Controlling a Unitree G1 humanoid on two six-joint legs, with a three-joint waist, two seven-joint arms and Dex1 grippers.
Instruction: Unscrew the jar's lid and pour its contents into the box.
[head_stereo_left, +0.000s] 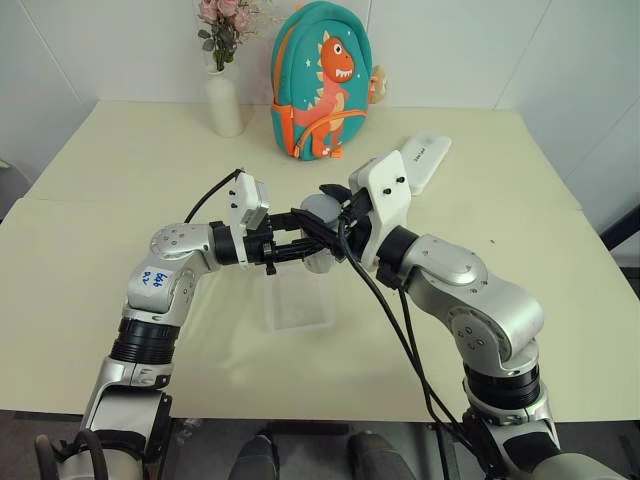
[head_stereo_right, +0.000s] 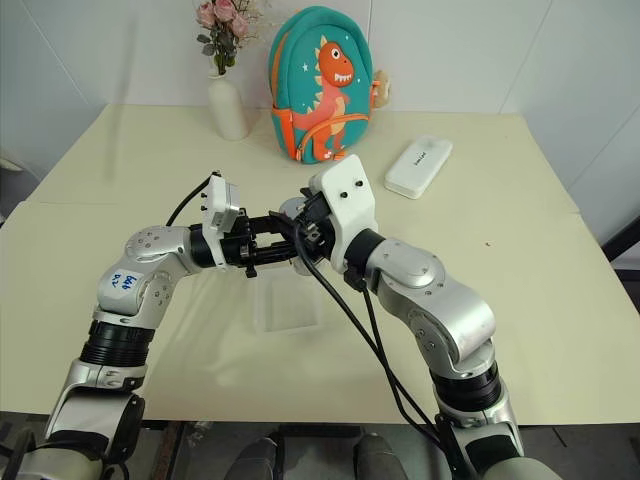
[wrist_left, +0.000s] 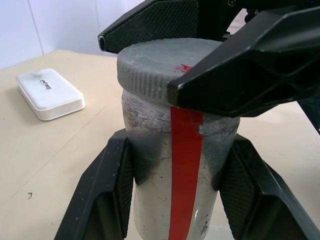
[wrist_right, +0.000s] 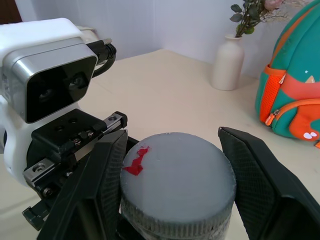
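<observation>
Your cream table (head_stereo_left: 120, 200) meets white walls (head_stereo_left: 120, 40). Left gripper (wrist_left: 175, 170) clamps the jar (wrist_left: 160, 200); right gripper (wrist_right: 172, 165) is clamped on the lid (wrist_right: 177, 180).

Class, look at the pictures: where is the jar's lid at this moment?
The lid sits on the jar, held up mid-table over the box; the right gripper is clamped on it and the left gripper on the jar.

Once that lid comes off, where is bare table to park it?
Open tabletop right of the box, short of the white case; more left of the box, before the vase. Crowded: above the box, where both grippers hold the jar and lid, and along the backpack.
</observation>
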